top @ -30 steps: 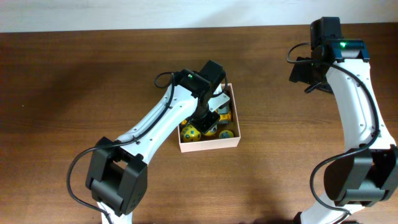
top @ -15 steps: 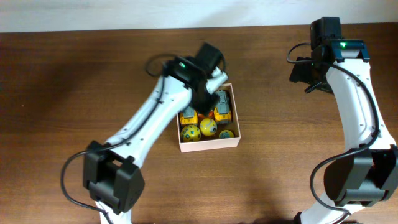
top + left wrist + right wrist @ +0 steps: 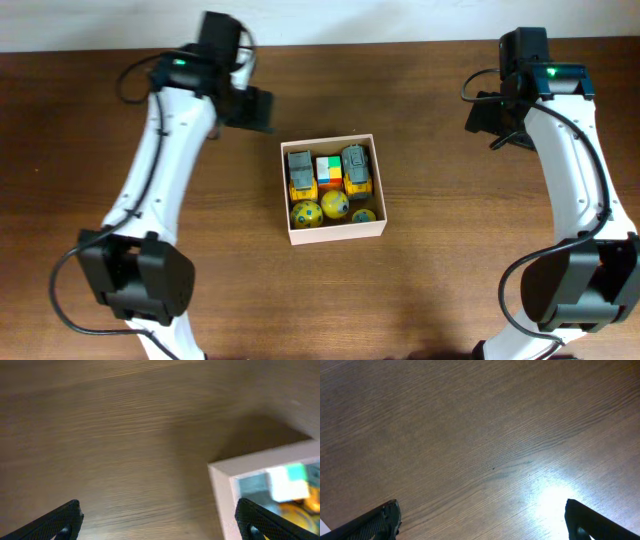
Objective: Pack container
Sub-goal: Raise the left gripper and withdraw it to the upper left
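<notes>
The container [image 3: 338, 232], a shallow white-walled box, sits mid-table. Inside lie two yellow toy trucks [image 3: 300, 172] with grey tops, a multicoloured cube [image 3: 329, 171] between them, and three yellow balls [image 3: 335, 204] along the near wall. My left gripper [image 3: 262, 110] hovers up and left of the box, open and holding nothing. In the left wrist view that gripper [image 3: 160, 522] stands over bare wood, with the container's corner [image 3: 222, 490] by its right finger. My right gripper [image 3: 487, 118] is far to the right, open and empty; the right wrist view shows it [image 3: 482, 522] over plain table.
The brown wooden table [image 3: 100, 200] spreads all round the box. A pale wall strip [image 3: 350, 20] runs along the far edge. A bright glare patch [image 3: 555, 500] lies on the wood under the right gripper.
My left arm has lifted out of the container and swung up and to the left, its gripper opening on the way. The right arm has not moved.
</notes>
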You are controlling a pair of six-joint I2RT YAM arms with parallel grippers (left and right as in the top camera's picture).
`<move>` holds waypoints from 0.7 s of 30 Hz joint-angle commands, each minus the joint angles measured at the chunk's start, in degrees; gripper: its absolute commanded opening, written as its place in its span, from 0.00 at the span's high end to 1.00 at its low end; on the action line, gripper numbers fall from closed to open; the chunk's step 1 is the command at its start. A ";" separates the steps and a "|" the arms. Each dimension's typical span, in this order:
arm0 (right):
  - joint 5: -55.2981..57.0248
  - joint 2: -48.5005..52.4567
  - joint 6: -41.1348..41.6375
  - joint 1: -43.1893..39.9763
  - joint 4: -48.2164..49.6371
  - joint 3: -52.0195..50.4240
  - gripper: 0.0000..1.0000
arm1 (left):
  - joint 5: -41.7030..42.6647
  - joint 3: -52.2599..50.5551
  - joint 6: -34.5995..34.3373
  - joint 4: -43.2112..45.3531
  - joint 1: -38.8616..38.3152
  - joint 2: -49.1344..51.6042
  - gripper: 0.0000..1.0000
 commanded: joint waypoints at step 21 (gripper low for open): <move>0.11 0.20 0.68 0.00 0.15 -0.52 0.01 | -0.55 0.90 -3.54 -1.03 4.42 0.31 0.01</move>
